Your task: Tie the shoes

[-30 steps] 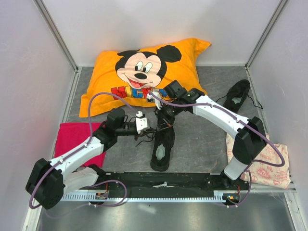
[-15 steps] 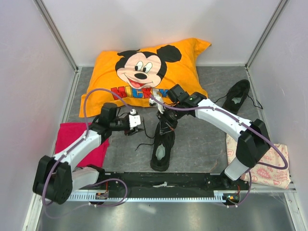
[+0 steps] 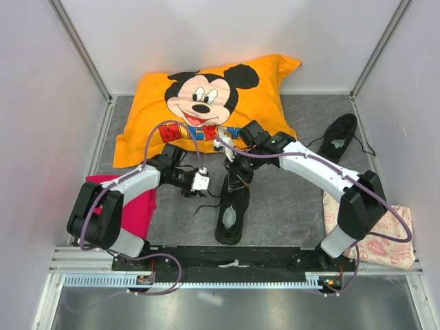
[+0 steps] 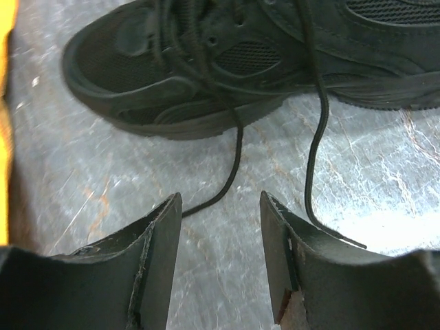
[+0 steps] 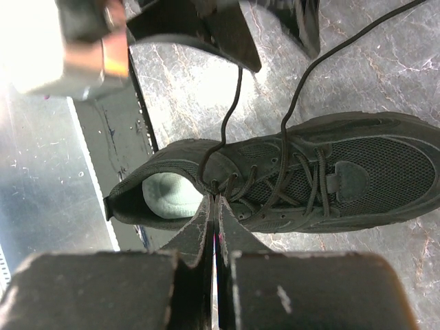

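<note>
1. Where the two arms meet over the middle of the table point(image 3: 289, 203), the near shoe point(image 3: 230, 206) lies on its sole. Its toe points toward the pillow point(image 3: 206, 103) and its heel toward the arm bases, and a pale insole point(image 5: 165, 192) shows through the collar.
2. The right hand point(image 3: 237, 165) sits directly above this shoe's laced front and hides it in the top view. In its own wrist view the fingers point(image 5: 199, 234) are pressed together, tips down among the laces by the top eyelets. Whether a strand is caught between them cannot be told.
3. The left hand point(image 3: 199, 183) hangs low just beside the shoe's left flank, with its fingers point(image 4: 161, 240) spread and nothing gripped between them.
4. From the eyelets, one loose lace point(image 4: 236, 151) runs off the shoe onto the table and curls into the gap toward one left fingertip. A second lace point(image 4: 313, 151) trails down to the other finger. Contact with either finger cannot be judged. These strands are all that lies between the left hand and the shoe.
5. The far shoe point(image 3: 339, 139) lies well apart at the far right, close to the wall, with its own laces loose on the table.
6. The orange cartoon pillow lies behind the near shoe, its front edge near the toe and the right hand.
7. A red cloth point(image 3: 141, 214) lies at the left, partly under the left arm, and a patterned cloth point(image 3: 388, 240) lies at the right beside the right arm's base.
</note>
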